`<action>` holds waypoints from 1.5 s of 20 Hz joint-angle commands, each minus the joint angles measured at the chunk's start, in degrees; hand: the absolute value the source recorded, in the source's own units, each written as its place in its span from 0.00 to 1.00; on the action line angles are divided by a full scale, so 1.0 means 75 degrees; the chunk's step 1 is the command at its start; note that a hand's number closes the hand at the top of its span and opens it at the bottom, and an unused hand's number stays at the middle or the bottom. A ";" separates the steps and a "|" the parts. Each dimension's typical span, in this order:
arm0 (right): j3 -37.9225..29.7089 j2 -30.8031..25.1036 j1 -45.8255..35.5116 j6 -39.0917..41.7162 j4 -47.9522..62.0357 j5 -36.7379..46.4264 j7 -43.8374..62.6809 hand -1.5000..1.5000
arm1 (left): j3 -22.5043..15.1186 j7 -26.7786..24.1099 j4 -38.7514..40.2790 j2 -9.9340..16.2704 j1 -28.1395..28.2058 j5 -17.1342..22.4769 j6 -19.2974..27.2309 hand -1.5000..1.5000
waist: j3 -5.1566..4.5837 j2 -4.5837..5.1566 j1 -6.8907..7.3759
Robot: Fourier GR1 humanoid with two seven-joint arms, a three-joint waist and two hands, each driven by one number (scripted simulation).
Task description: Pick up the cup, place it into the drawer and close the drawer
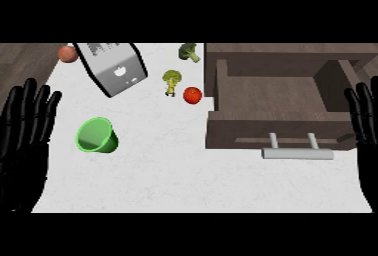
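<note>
A green cup (97,135) stands upright on the white counter (184,180) at the left, its mouth facing up. The brown drawer (273,95) stands pulled out at the right, its inside bare, with a grey bar handle (297,153) on its front. My left hand (26,130) rests open at the left edge, fingers up, just left of the cup and apart from it. At the right edge my right hand (364,115) is open too, fingers up, beside the drawer's right wall. Neither hand holds anything.
A grey box-shaped appliance (114,67) lies at the back left with a reddish fruit (68,53) beside it. Two broccoli pieces (189,51) (171,80) and a red tomato (192,94) sit between the appliance and the drawer.
</note>
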 commanded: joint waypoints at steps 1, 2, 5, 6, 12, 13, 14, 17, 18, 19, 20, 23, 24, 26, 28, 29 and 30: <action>0.0025 0.0123 -0.0635 -0.0111 0.0434 0.0058 0.0075 0.00 | 0.0322 -0.0769 0.0686 0.0214 0.0006 0.0355 -0.0535 0.00 | -0.0092 0.0092 -0.0096; -0.0063 0.0044 -0.0366 0.0107 0.0022 -0.0277 0.0328 0.00 | 0.0885 -0.0242 0.0227 0.0540 -0.0106 0.0825 -0.0697 0.00 | -0.0091 0.0082 -0.0107; -0.0036 0.0168 -0.0240 0.0102 0.0157 -0.0257 0.0060 0.00 | 0.1799 -0.1022 0.1177 0.0945 -0.0162 0.1544 -0.1276 0.00 | -0.0093 0.0087 -0.0106; 0.0525 0.0608 0.0128 -0.0089 0.0294 0.0184 -0.0399 0.00 | 0.1930 -0.0216 0.1251 0.1163 -0.1009 0.1604 -0.1072 0.00 | -0.0090 0.0090 -0.0130; 0.0262 -0.0187 -0.0411 0.0838 0.0553 -0.0776 0.1147 0.00 | 0.1945 -0.0048 0.2298 0.0220 -0.0048 0.2376 -0.0810 0.00 | -0.0093 0.0091 -0.0107; -0.0035 -0.0358 -0.0616 0.1026 0.0800 -0.1108 0.1181 0.00 | 0.2552 0.0061 0.2874 0.0685 -0.0648 0.2974 -0.1054 0.00 | -0.0094 0.0101 -0.0122; 0.0079 -0.0117 -0.1184 0.0711 0.1253 -0.0749 0.1145 0.00 | 0.2319 0.0183 0.2714 0.0624 -0.0732 0.2759 -0.0926 0.00 | -0.0091 0.0094 -0.0099; 0.0144 -0.0170 -0.0876 0.0832 0.0756 -0.0747 0.1408 0.00 | 0.2324 -0.0273 0.3037 0.0606 -0.0160 0.2395 -0.1094 0.00 | -0.0092 0.0085 -0.0106; 0.0011 -0.0048 -0.1050 0.0868 0.1590 -0.0818 0.0772 0.00 | 0.2323 -0.0698 0.3753 0.0456 -0.0448 0.2102 -0.0885 0.00 | -0.0091 0.0102 -0.0110; -0.0068 -0.0190 -0.1281 0.0840 0.1061 -0.0957 0.1413 0.00 | 0.2476 -0.0564 0.4448 0.0710 -0.1299 0.2145 -0.0735 0.00 | -0.0093 0.0099 -0.0154; -0.0083 -0.0165 -0.1103 0.1032 0.1586 -0.0789 0.0679 0.00 | 0.2439 -0.0297 0.4207 0.0787 -0.1160 0.2223 -0.0770 0.00 | -0.0090 0.0093 -0.0126; -0.0101 -0.0139 -0.1329 0.0998 0.1981 -0.0605 0.0321 0.00 | 0.2212 -0.1264 0.5101 0.0473 -0.0917 0.1665 -0.0844 0.00 | -0.0090 0.0104 -0.0131; -0.0536 -0.0512 -0.1356 0.1324 0.1542 -0.1226 0.0808 0.00 | 0.2653 -0.1310 0.5317 0.0876 -0.0689 0.2049 -0.1277 0.00 | -0.0092 0.0096 -0.0134; -0.0246 -0.0210 -0.0828 0.1223 0.1663 -0.0815 0.0268 0.00 | 0.2543 -0.1674 0.5627 0.0658 -0.0562 0.1904 -0.1231 0.00 | -0.0090 0.0092 -0.0128; -0.0100 -0.0103 -0.1185 0.1139 0.1937 -0.0616 0.0112 0.00 | 0.2524 -0.2142 0.6889 0.0749 -0.1310 0.1523 -0.1071 0.00 | -0.0092 0.0107 -0.0157; -0.0012 -0.0069 -0.1548 0.0786 0.1208 -0.0582 0.1249 0.00 | 0.2594 -0.1690 0.6352 0.0945 -0.1111 0.1752 -0.1132 0.00 | -0.0091 0.0087 -0.0126; -0.0294 -0.0308 -0.2109 0.0970 0.2113 -0.0632 0.0861 0.00 | 0.2719 -0.2368 0.7163 0.0905 -0.1047 0.1581 -0.1224 0.00 | -0.0095 0.0110 -0.0116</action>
